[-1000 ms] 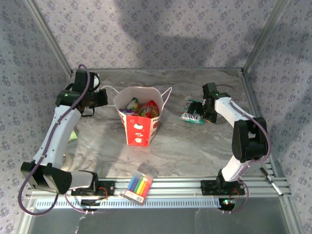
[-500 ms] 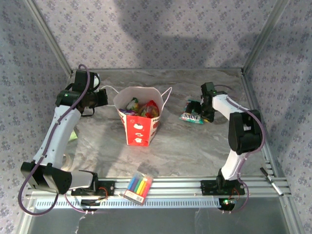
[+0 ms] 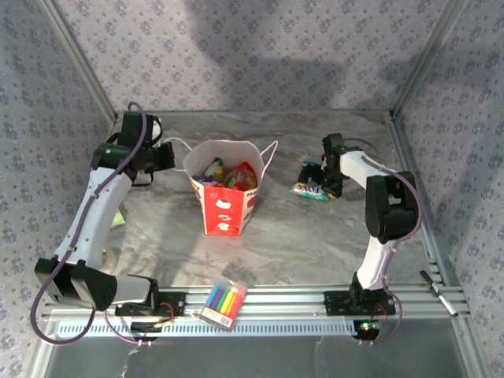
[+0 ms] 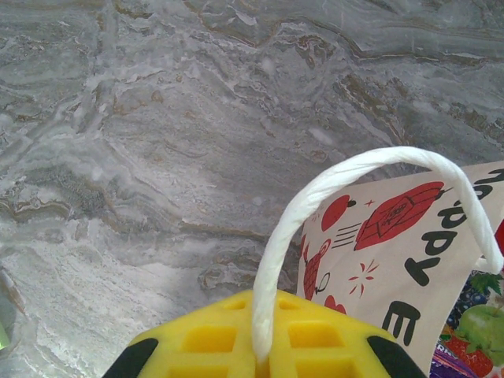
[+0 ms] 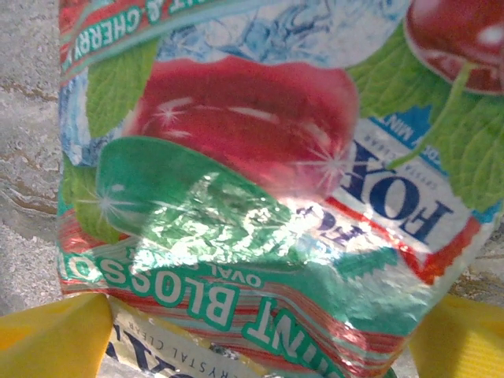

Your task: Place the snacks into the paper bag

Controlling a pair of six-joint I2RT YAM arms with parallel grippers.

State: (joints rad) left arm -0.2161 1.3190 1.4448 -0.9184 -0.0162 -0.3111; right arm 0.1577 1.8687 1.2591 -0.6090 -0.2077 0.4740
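Observation:
The paper bag stands upright at centre-left, white with red apple prints, and several snacks lie inside it. My left gripper is shut on its white string handle, the yellow fingers pinching the cord beside the bag. At the right a teal-white snack packet lies on the table. My right gripper is down over it and open. Its yellow fingers stand on either side of the crinkly packet. The packet's pale edge shows beneath.
A clear box of coloured markers rests on the front rail. A black pen lies at the right front. A small green scrap sits by the left arm. Metal frame posts bound the marble table.
The right arm's elbow has swung in and its gripper has edged slightly left over the teal-white packet, its jaws narrowing a little. The left arm and bag have not moved.

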